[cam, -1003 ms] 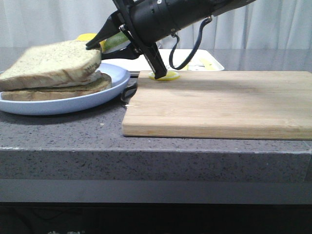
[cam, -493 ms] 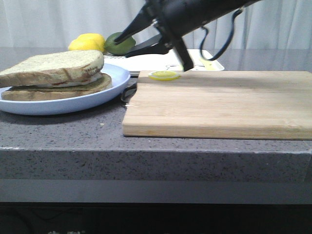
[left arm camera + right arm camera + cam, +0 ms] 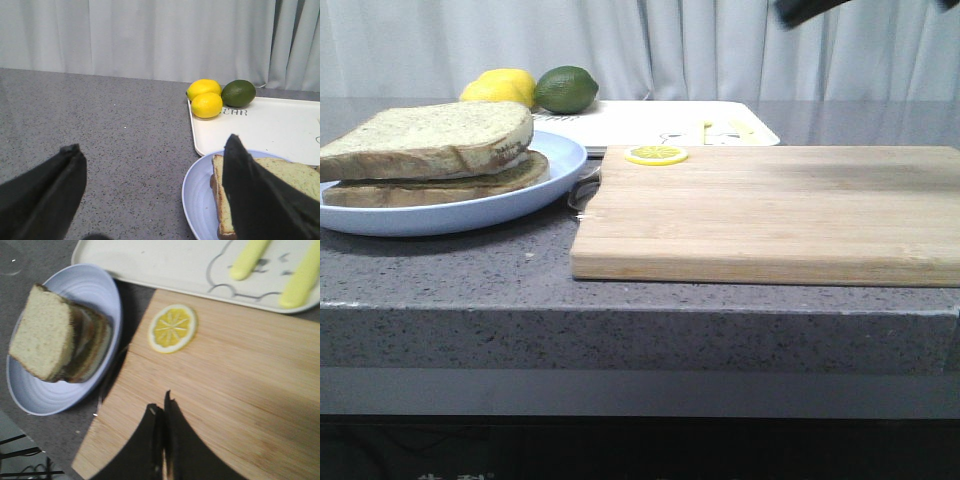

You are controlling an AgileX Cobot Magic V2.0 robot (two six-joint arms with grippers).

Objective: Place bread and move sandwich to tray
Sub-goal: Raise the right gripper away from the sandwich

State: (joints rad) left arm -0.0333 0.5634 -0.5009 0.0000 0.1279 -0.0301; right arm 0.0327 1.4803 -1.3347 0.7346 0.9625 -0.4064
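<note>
- Nearest you, the grey desk (image 3: 450,260) carries the wooden cutting board (image 3: 770,210), bare but for a lemon slice (image 3: 656,155) at its far left corner.
- Your right pincer (image 3: 162,440) hangs above the board in its wrist view, its fingers pressed together and pinching nothing. In the front view only a dark blur shows at the top right corner.
- Your left pincer (image 3: 150,195) is spread wide and empty, high over the desk just short of the plate (image 3: 197,192).
- The bread (image 3: 430,140) lies on top of the sandwich (image 3: 440,185), tilted a little, on the pale-blue plate at the left, just beside the board.
- Judging from that, the first step looks done, and moving the sandwich is the step in hand.
- Your next move calls for a grip on the plate's rim, not on the food. The left pincer faces that rim and seems best placed.
- Keep the plate level when you lift; the top slice sits loose and could slide off.
- Behind the plate and board lies the tray (image 3: 660,125), white with a low rim.
- On the tray are a cartoon outline and two pale yellow pieces (image 3: 272,262); the middle looks free.
- At its far left corner sit two lemons (image 3: 206,97) and an avocado (image 3: 238,93). Printed beside them you can read "EAR", probably the end of a longer word.
</note>
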